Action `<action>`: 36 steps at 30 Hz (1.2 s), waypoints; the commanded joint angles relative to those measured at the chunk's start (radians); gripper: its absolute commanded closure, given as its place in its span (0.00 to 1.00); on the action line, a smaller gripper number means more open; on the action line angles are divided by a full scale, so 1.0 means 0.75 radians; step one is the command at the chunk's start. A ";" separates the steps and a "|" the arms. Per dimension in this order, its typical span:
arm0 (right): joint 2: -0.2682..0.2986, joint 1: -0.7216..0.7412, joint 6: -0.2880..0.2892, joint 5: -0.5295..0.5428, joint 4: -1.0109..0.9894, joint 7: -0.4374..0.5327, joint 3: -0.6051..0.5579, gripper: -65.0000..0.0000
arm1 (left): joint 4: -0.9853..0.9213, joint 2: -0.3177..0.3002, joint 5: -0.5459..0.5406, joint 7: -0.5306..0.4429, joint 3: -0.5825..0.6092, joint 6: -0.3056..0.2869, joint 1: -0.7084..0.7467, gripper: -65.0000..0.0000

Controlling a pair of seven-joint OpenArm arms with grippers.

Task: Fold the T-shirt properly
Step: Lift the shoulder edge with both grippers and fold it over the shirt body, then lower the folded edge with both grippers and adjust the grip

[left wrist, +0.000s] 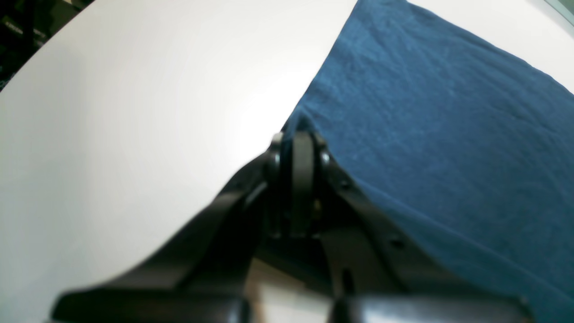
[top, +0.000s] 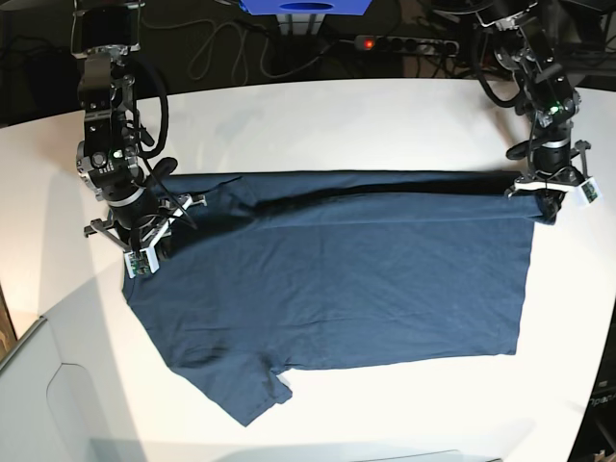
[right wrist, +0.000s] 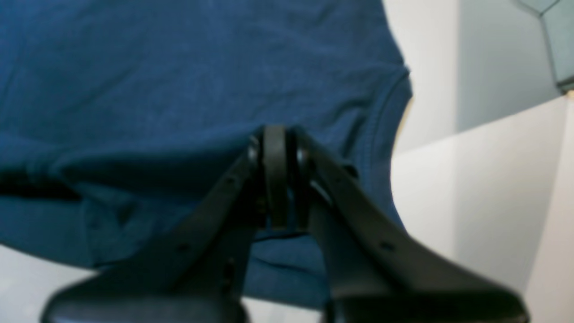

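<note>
The dark navy T-shirt (top: 337,289) lies spread across the white table (top: 337,125), its far edge doubled over toward the front in a long fold. My left gripper (top: 545,199) is shut on the shirt's hem corner at the right end of that fold. In the left wrist view its jaws (left wrist: 299,134) pinch the cloth edge (left wrist: 439,134). My right gripper (top: 144,241) is shut on the shoulder area at the left end. In the right wrist view it (right wrist: 276,134) bites into the blue fabric (right wrist: 179,67) beside a stitched hem. One sleeve (top: 255,390) sticks out at the front.
A power strip (top: 404,43) with a red light and loose cables lie behind the table's far edge. A blue box (top: 306,6) sits at the top centre. A pale grey panel (top: 58,404) rises at the lower left. Bare white tabletop surrounds the shirt.
</note>
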 commanded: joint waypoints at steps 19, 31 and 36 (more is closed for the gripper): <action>0.012 0.099 0.011 -0.005 -0.031 0.114 0.010 1.00 | -0.083 -0.046 -0.001 -0.034 -0.005 0.003 -0.144 1.00; -0.015 0.168 0.011 -0.003 -0.115 0.114 0.008 1.00 | -0.155 -0.046 -0.001 -0.034 -0.003 0.003 -0.191 1.00; -0.017 0.172 0.011 -0.003 -0.115 0.114 0.008 1.00 | -0.159 -0.046 -0.001 -0.034 -0.003 0.003 -0.228 1.00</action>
